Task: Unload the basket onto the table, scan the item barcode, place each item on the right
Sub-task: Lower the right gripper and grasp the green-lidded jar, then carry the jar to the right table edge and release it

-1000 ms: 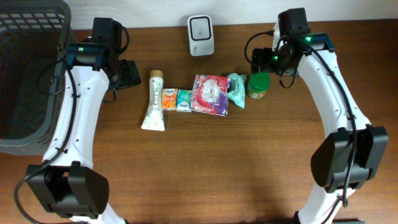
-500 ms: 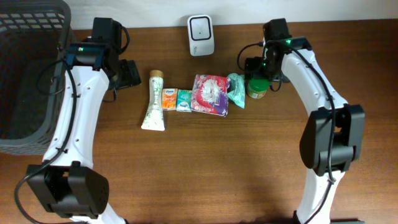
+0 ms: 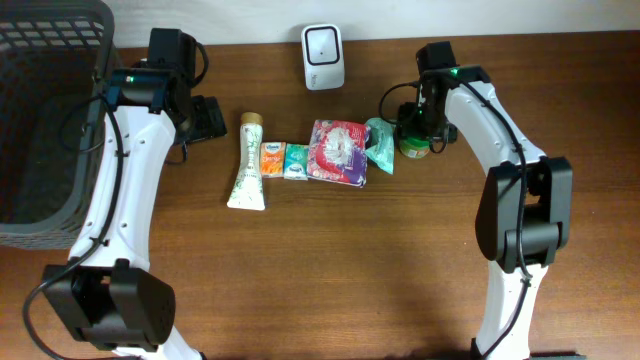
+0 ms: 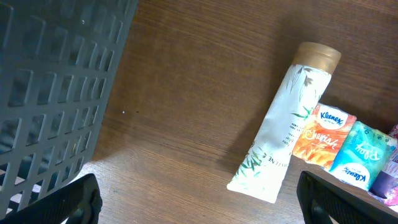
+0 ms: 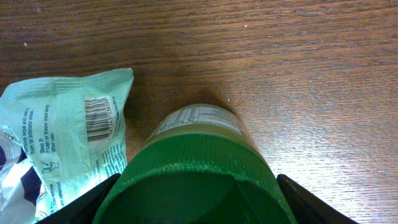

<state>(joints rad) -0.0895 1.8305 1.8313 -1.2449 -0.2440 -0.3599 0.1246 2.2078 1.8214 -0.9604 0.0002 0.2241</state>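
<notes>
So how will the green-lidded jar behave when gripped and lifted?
Probably rigid: the green-lidded jar looks like hard plastic with a ribbed lid, so a grip should hold. Standing upright and round, it may tip and roll if nudged sideways.

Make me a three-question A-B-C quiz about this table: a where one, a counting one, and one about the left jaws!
1. Where in the row is the green-lidded jar? A right end B left end C middle
2. Small tissue packs between tube and pink pack? A one B two C four
3. The left gripper's jaws? A wide open, empty B shut on tube C shut on jar
Answers: A, last item on the right; B, one orange, one teal; A, fingers far apart, nothing between.
</notes>
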